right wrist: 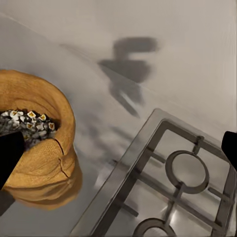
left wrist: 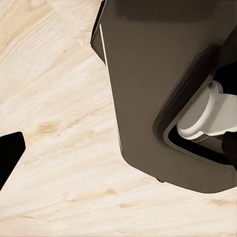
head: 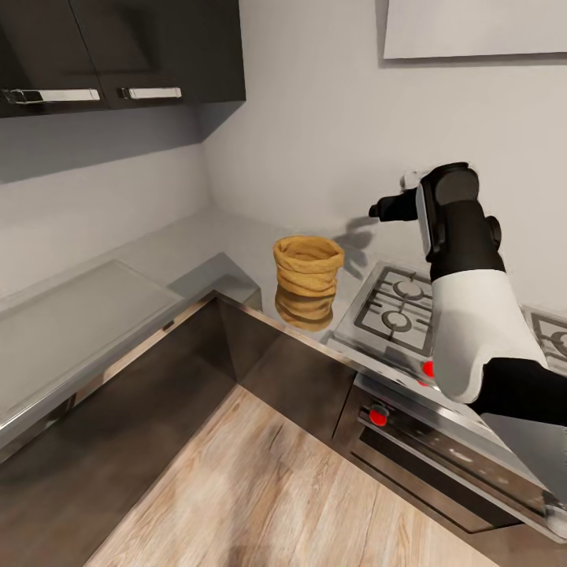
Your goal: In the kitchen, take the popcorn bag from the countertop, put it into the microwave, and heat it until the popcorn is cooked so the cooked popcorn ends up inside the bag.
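The tan crumpled popcorn bag (head: pixel 307 268) stands upright on the glossy grey countertop (head: pixel 236 244), just left of the gas hob. In the right wrist view the popcorn bag (right wrist: pixel 42 158) holds a heap of white-grey popcorn (right wrist: pixel 27 122) in its round mouth. My right gripper (head: pixel 386 209) hangs open above the worktop, to the right of the bag and higher than it, not touching it. Its dark fingertips (right wrist: pixel 10 155) sit wide apart at the picture's edges. My left gripper (left wrist: pixel 118 153) is open and points down at the wood floor. The microwave is out of view.
The grated gas hob (head: pixel 394 303) lies right of the bag, over a dark oven with red knobs (head: pixel 379 416). Dark upper cabinets (head: pixel 118 55) hang at the top left. A lower steel counter (head: pixel 71 323) runs along the left. The robot's dark base (left wrist: pixel 153 89) stands on the wood floor (head: pixel 283 488).
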Controlling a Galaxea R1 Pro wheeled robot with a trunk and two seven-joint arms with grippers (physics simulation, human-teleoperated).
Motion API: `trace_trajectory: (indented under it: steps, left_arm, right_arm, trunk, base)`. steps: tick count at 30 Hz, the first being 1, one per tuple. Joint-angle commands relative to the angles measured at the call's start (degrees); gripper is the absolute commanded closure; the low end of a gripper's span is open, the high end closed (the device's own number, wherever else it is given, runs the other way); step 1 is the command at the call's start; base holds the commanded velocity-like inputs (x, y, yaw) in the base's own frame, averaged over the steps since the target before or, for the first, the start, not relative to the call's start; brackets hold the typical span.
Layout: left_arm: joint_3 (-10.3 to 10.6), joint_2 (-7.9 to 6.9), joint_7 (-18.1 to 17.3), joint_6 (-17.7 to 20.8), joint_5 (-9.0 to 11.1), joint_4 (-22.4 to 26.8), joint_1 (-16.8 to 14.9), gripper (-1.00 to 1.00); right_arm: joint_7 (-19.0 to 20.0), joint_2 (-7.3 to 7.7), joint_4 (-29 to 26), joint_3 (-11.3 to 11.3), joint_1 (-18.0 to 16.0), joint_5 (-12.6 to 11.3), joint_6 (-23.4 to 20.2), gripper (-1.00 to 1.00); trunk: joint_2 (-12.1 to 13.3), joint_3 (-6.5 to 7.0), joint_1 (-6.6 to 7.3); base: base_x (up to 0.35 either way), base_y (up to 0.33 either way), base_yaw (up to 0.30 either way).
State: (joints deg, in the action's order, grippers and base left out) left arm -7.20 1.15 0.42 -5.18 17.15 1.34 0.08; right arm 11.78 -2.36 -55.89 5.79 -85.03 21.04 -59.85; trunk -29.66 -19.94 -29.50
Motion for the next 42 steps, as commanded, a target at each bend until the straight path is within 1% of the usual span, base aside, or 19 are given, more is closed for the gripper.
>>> trace_trajectory:
  steps: [1,4,8,11,14,27,31,33,35,39,42]
  left_arm:
    - [-0.5,0.01,0.1,-0.1,0.0,0.1,0.0,-1.0]
    - [-0.4,0.0,0.0,-0.1,-0.3,0.1,0.0,-1.0]
    - [-0.3,0.0,0.0,-0.1,-0.6,0.1,0.0,-1.0]
    - [-0.2,0.0,0.0,-0.1,-0.6,0.1,0.0,-1.0]
    - [-0.2,0.0,0.0,-0.1,-0.6,0.1,0.0,-1.0]
    - [-0.2,0.0,0.0,-0.1,-0.6,0.1,0.0,-1.0]
    - [-0.3,0.0,0.0,-0.1,-0.6,0.1,0.0,-1.0]
    - [-0.3,0.0,0.0,-0.1,-0.6,0.1,0.0,-1.0]
    - [-0.3,0.0,0.0,-0.1,-0.6,0.1,0.0,-1.0]
    - [-0.3,0.0,0.0,-0.1,-0.6,0.1,0.0,-1.0]
    - [-0.3,0.0,0.0,-0.1,-0.6,0.1,0.0,-1.0]
  right_arm:
    - [0.6,-0.31,0.1,0.2,-0.1,0.7,-0.2,-1.0]
    - [0.6,-0.92,0.6,0.1,-0.1,0.6,-0.2,-1.0]
    - [0.6,-1.38,4.0,0.1,-0.1,0.6,-0.2,-1.0]
    - [0.3,-1.62,7.7,0.1,-0.1,0.9,-0.2,-1.0]
    - [0.3,-2.38,8.9,0.1,-0.1,1.0,-0.2,-1.0]
    - [0.6,-3.1,9.4,0.0,0.2,0.7,-0.2,-1.0]
    - [0.6,-3.34,9.5,0.0,0.3,0.5,-0.2,-1.0]
    - [0.6,-3.77,9.5,0.0,0.8,0.4,-0.2,-1.0]
    - [0.7,-4.89,9.4,0.0,1.9,0.4,-0.2,-1.0]
    - [0.7,-6.41,9.5,0.1,4.2,0.5,-0.2,-1.0]
    - [0.7,-6.6,11.5,0.2,4.8,0.5,-0.2,-1.0]
  trunk:
    - [-0.1,-0.07,-0.02]
    - [-0.1,-0.07,-0.02]
    - [-0.1,-0.07,-0.02]
    - [-0.1,-0.07,-0.02]
    - [-0.1,-0.07,-0.02]
    - [-0.1,-0.07,-0.02]
    - [-0.1,-0.07,-0.02]
    - [-0.1,-0.07,-0.02]
    - [-0.1,-0.07,-0.02]
    - [-0.1,-0.07,-0.02]
    - [-0.1,-0.07,-0.02]
  base:
    - [0.0,0.0,0.0]
    - [0.098,0.0,0.0]
    - [0.287,0.0,0.0]
    - [0.317,0.0,0.0]
    - [0.321,0.0,0.0]
    - [0.315,0.0,0.0]
    - [0.137,0.0,0.0]
    - [0.027,0.0,0.0]
    - [0.008,0.0,0.0]
    - [0.001,0.0,0.0]
    - [0.0,0.0,0.0]
